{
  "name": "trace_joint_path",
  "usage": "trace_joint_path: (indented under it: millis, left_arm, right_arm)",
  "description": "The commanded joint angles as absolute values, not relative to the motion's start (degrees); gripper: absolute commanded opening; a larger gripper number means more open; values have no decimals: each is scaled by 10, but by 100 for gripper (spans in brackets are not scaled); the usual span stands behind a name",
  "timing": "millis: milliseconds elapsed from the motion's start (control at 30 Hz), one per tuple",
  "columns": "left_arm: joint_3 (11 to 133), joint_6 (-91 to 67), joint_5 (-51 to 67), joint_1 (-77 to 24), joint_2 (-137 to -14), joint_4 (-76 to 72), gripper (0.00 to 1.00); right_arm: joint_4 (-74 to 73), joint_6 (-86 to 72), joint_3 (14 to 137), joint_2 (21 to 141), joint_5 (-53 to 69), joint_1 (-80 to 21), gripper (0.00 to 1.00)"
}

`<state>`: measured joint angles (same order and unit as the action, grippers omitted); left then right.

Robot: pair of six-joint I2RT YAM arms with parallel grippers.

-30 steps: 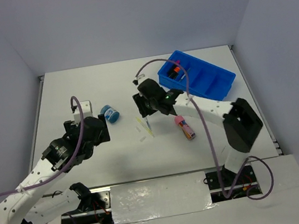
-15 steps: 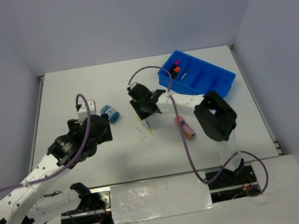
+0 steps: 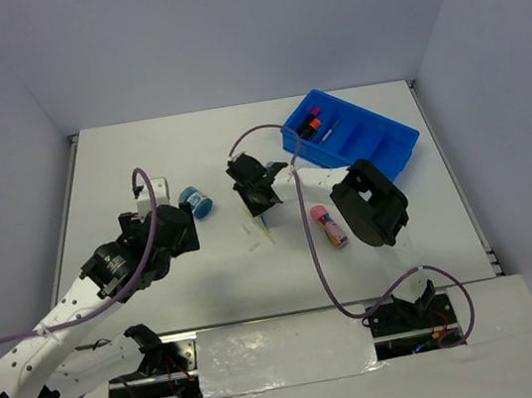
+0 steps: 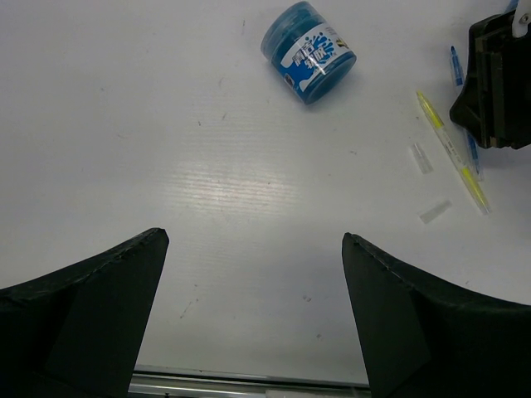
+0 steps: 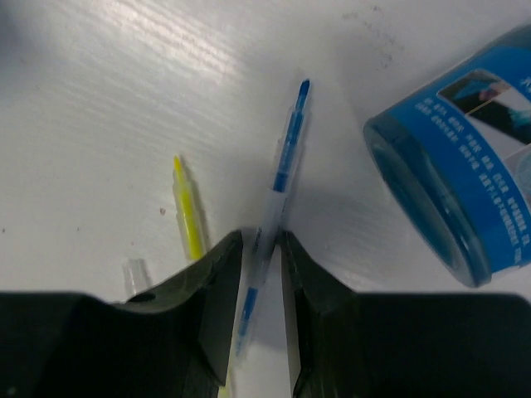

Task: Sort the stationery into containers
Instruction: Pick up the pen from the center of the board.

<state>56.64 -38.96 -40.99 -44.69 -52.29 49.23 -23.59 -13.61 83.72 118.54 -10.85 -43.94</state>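
the right tool is down on the table near its middle, its two fingers standing close on either side of the thin blue pen, which lies flat with its tip pointing away from the tool. the gap on each side of the barrel is slight, and i cannot tell whether the pads bite or only flank it. the step in hand looks like picking up this pen to carry it to the blue tray at the far right corner of the table. to do it well, the squeeze should finish with the barrel centred between the fingers, so it does not roll or skid sideways. the hold sits toward the pen's rear half, so a firm pinch matters before lifting, else the long front may droop. lift straight up, since the yellow pen lies just beside on one side and the blue tub is near on the other. the left tool hangs wide open and holds nothing, above bare table toward the left edge, with the tub ahead of it
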Motion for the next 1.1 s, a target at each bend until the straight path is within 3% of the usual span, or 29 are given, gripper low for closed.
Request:
trace_joint_path:
  millis: [0, 300, 400, 433, 467, 667, 1067]
  left_arm:
    - [563, -377, -407, -444, -512, 479, 99]
    - [562, -377, -406, -444, -509, 478, 99]
    - [562, -379, -404, -444, -508, 478, 99]
    - [562, -380, -404, -444, -507, 477, 99]
    - [562, -385, -404, -444, -507, 478, 99]
    - [565, -439, -389, -444, -526, 465, 99]
    - [599, -658, -324, -449, -764, 381, 96]
  right_arm:
    - [-229, -142, 855, 1196, -120, -434, 33]
    - [-223, -142, 841, 1189, -121, -426, 19]
    - [-225, -135, 843, 1172, -127, -427, 13]
    - [-230, -130, 850, 1167, -127, -427, 4]
    - [-235, -129, 856, 1162, -134, -427, 2]
    - [-275, -117, 889, 1045, -141, -426, 0]
    - [-380, -190, 724, 728, -243, -424, 0]
